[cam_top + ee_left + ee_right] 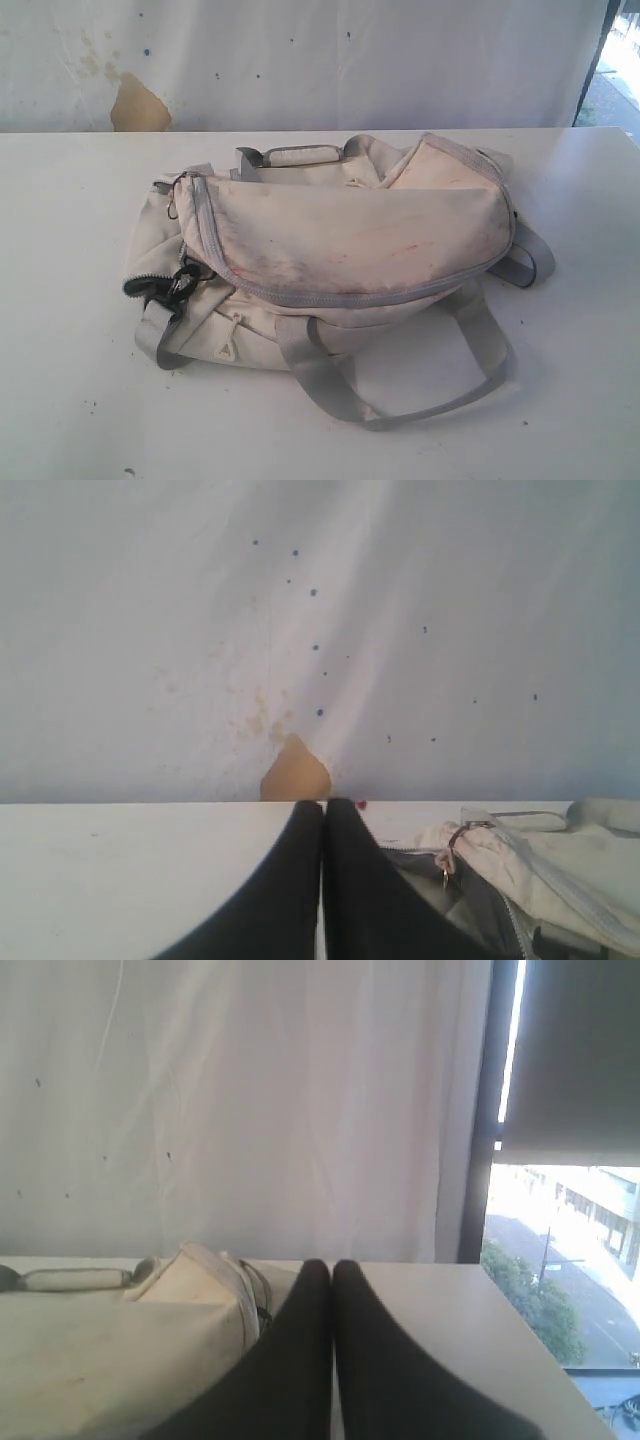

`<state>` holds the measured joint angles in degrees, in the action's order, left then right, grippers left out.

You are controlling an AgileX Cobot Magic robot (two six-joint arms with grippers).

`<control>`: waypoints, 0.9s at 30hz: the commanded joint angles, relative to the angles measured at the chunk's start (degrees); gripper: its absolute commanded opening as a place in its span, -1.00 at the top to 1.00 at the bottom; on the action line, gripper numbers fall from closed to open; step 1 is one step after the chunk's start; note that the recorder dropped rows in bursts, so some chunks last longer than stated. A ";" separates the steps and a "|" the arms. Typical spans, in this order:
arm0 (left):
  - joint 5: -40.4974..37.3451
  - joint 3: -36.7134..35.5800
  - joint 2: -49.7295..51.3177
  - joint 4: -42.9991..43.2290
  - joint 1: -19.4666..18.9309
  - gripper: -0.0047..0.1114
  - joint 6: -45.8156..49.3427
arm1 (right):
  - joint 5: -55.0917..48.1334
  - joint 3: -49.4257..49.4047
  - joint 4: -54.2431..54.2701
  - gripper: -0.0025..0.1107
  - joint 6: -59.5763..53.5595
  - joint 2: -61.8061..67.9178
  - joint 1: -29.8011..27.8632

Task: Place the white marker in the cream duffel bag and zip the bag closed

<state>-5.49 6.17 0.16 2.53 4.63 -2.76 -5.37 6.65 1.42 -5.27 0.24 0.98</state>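
Here, the container: the cream duffel bag (340, 240) lies on its own in the middle of the white table (90, 400), long side running left to right.
Contents: cannot be told; the curved top flap lies over the body, and only a dark slit gapes at the bag's left end, near the black clips (180, 283). The left wrist view shows grey lining in that gap, nothing more.
Fabric: soft, slumped and creased, smudged with grey and faint pink marks.
Trim: grey zipper tape (205, 240) traces the flap's rounded edge.
Handles: one flat grey webbing loop (330, 385) sprawls on the table at the near side; a second, with a padded grip (295, 155), lies at the far side.
Left gripper (323, 820): black fingers pressed together, holding nothing, held high above table level, back from the bag.
Right gripper (332, 1275): fingers likewise pressed together and empty, also held high, away from the bag.
Backdrop: a pale, speckled cloth (300, 60) hangs behind the table, with a tan patch (135, 105) at far left.
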 commanded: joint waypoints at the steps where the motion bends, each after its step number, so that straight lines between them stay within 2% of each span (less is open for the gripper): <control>1: 8.34 -6.17 -0.16 -0.08 0.06 0.92 -0.20 | 4.70 -6.65 0.29 0.96 -0.11 -0.24 -0.38; 2: 9.24 -6.17 -0.16 -0.08 0.06 0.92 -0.20 | 1.47 -6.65 0.17 0.96 -0.11 -0.24 -0.38; 4: 5.11 -6.17 -0.16 -0.08 0.06 0.92 -0.20 | -5.50 -6.65 -0.71 0.96 -1.01 -0.24 -0.38; 10: 2.63 -6.17 -0.16 -0.08 0.06 0.92 -0.20 | -6.13 -6.65 0.25 0.96 0.68 -0.24 -0.38; 27: 2.51 -6.17 -0.16 -0.08 0.06 0.92 -0.07 | -7.05 -6.65 0.25 0.96 0.68 -0.24 -0.38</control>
<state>-2.96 0.35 0.16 2.53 4.63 -2.76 -12.35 0.13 1.40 -4.79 0.13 0.98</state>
